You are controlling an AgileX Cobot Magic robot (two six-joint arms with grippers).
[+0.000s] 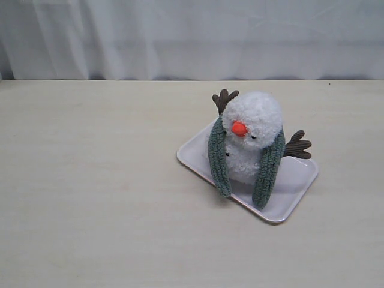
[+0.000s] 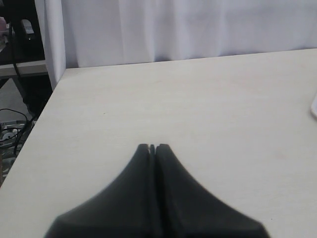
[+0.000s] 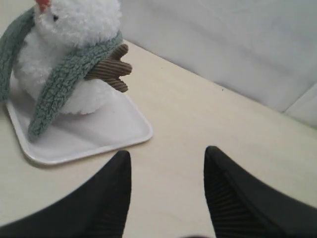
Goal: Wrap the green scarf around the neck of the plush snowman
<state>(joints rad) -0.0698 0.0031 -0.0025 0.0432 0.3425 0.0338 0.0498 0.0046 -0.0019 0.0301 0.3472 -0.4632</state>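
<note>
Green scarf (image 1: 268, 171) hangs over the shoulders of the plush snowman (image 1: 252, 117), its two ribbed ends falling down the front, one on each side of the white body. The ends are apart and uncrossed, and their tips reach the tray (image 1: 297, 189). Whether the strip runs snug around the snowman's neck (image 1: 255, 143) at the back I cannot tell. The snowman stands upright just right of the middle of the exterior frame, orange nose (image 1: 239, 128) turned toward the lower left. One brown twig arm (image 1: 224, 99) sticks up at its upper left and the other twig arm (image 1: 298, 146) points out to the right. It stands on the flat white tray, which lies at a slant on the pale tabletop (image 1: 90, 180), with a white curtain (image 1: 180, 36) across the top of the frame. From my right wrist I see the green scarf (image 3: 64, 84) passing over the twig arm (image 3: 110, 67) and trailing down onto the tray (image 3: 104, 134), with the snowman (image 3: 79, 25) close by. My right fingers (image 3: 225, 188) stand well apart with nothing between them, above bare tabletop beside the tray's corner. My left fingers (image 2: 146, 163) are pressed together, tip to tip, gripping nothing, over open tabletop (image 2: 198, 99).
</note>
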